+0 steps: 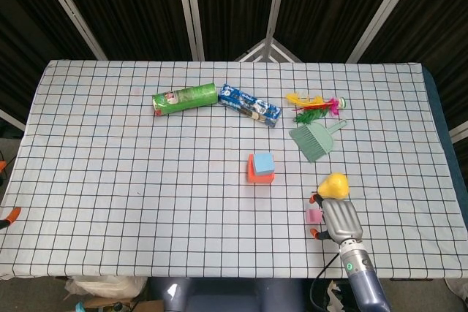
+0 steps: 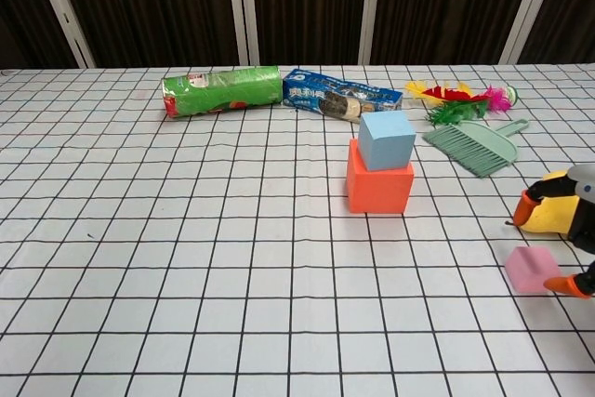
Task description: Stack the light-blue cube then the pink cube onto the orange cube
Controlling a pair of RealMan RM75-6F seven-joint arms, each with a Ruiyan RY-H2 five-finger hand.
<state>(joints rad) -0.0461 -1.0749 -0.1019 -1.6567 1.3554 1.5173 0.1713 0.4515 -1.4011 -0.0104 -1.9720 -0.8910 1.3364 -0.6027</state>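
Already the light-blue cube sits on top of the orange cube, turned a little askew, roughly mid-table. The pink cube lies on the cloth well to the right of that stack and nearer the front edge. The right hand hangs over it, orange-tipped fingers spread on either side of the cube; whether any of them touches it cannot be told, and the cube rests flat on the cloth. The left hand shows only its fingertips, at the far left edge of the head view.

Just behind the pink cube, partly under the hand, stands a yellow pear-shaped toy. Farther back from the stack and to its right lie a green dustpan brush and a bunch of coloured feathers. Behind the stack lie a blue snack packet and, left of that, a green tube.

Everything rests on a white cloth with a black grid covering the table; dark curtains with pale struts close the back. Left of the stack the cloth is wide open to the left edge.
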